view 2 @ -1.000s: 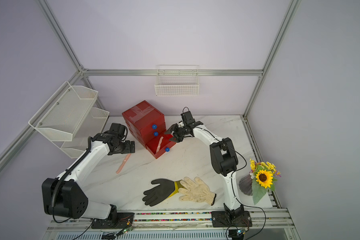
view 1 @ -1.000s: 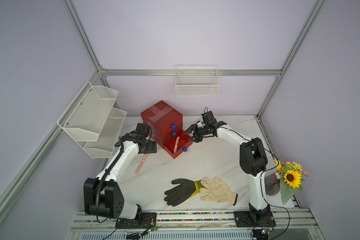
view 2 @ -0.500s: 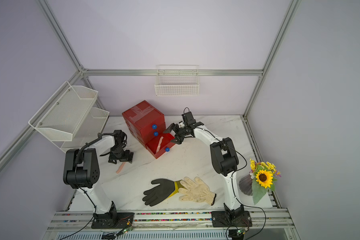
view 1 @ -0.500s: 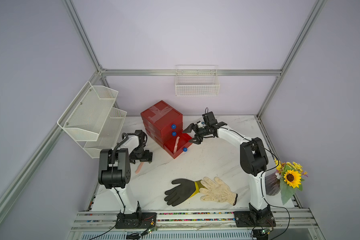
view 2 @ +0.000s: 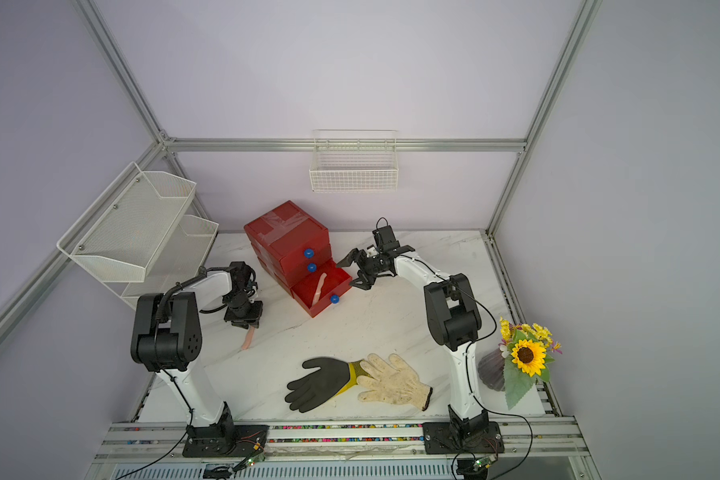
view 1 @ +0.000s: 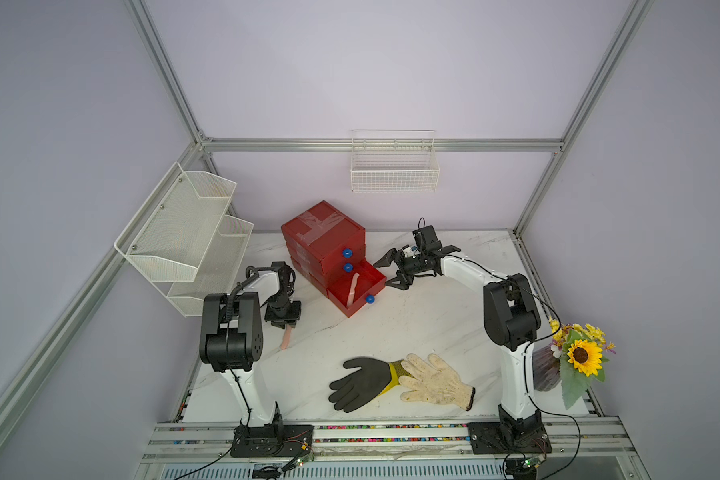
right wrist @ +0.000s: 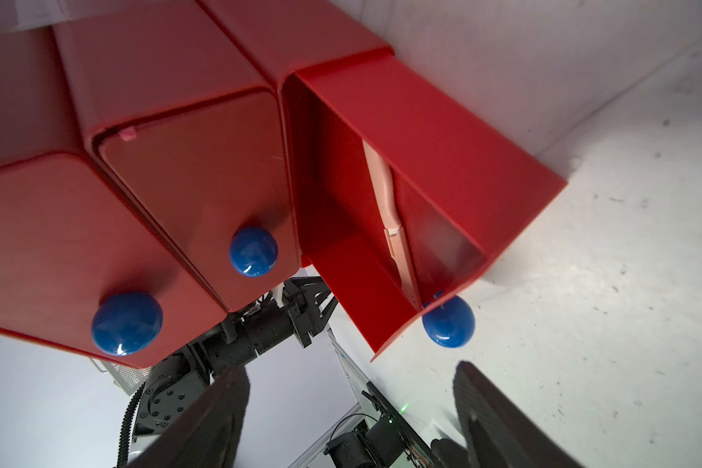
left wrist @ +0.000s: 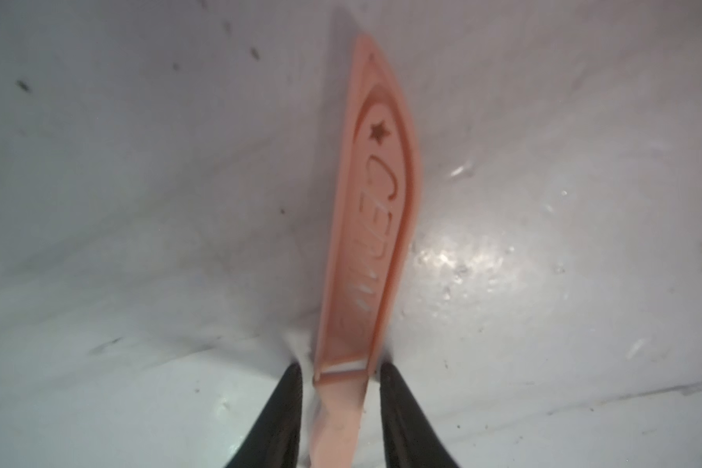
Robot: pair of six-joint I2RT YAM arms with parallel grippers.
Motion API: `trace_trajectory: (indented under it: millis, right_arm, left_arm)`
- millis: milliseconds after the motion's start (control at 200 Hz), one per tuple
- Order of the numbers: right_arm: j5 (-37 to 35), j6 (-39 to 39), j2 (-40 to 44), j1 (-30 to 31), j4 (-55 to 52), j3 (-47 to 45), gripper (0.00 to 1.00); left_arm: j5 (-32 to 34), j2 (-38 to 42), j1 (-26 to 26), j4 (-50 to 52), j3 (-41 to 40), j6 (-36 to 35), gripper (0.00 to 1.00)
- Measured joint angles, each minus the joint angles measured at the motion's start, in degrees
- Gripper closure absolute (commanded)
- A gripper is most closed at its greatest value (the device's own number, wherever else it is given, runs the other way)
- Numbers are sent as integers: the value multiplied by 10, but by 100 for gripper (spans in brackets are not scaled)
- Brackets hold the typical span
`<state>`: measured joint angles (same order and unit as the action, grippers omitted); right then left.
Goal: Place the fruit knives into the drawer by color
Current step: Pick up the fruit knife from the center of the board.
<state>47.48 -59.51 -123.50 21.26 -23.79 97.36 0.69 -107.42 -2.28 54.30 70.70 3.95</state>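
Note:
The red drawer cabinet (view 1: pixel 323 239) (view 2: pixel 285 237) stands at the back of the table, its bottom drawer (view 1: pixel 360 276) (right wrist: pixel 422 133) pulled out. One salmon pink knife (view 1: pixel 352 289) (view 2: pixel 320 286) (right wrist: pixel 390 210) lies inside it. A second pink knife (view 1: pixel 285 336) (view 2: pixel 248 338) (left wrist: pixel 377 210) lies flat on the marble, left of the cabinet. My left gripper (view 1: pixel 287 326) (view 2: pixel 248 326) (left wrist: pixel 341 368) points down over its handle; the fingers flank it with slim gaps. My right gripper (view 1: pixel 387 272) (view 2: pixel 350 273) (right wrist: pixel 351 370) hovers open just right of the open drawer, holding nothing. No other knives show.
A black glove (view 1: pixel 360 382) and a cream glove (view 1: pixel 435 380) lie near the front edge. White wire baskets hang on the left wall (view 1: pixel 184 237) and the back wall (view 1: pixel 393 166). A vase of sunflowers (view 1: pixel 578 357) stands at the right edge.
My left arm has folded back and come down onto the pink knife on the table, and its jaws have narrowed around the handle. The right gripper has opened slightly wider.

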Motion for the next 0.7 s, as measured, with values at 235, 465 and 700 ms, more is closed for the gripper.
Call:
trace_trajectory:
  millis: [235, 465, 700]
  right_arm:
    - [0, 0, 0, 0, 0, 0, 18]
    - [1, 0, 0, 0, 0, 0, 18]
    - [2, 2, 1, 0, 4, -12, 18]
  left_arm:
    - [3, 0, 0, -1, 0, 9, 85]
    - [4, 0, 0, -2, 0, 10, 93]
    - [4, 1, 0, -2, -1, 13, 100]
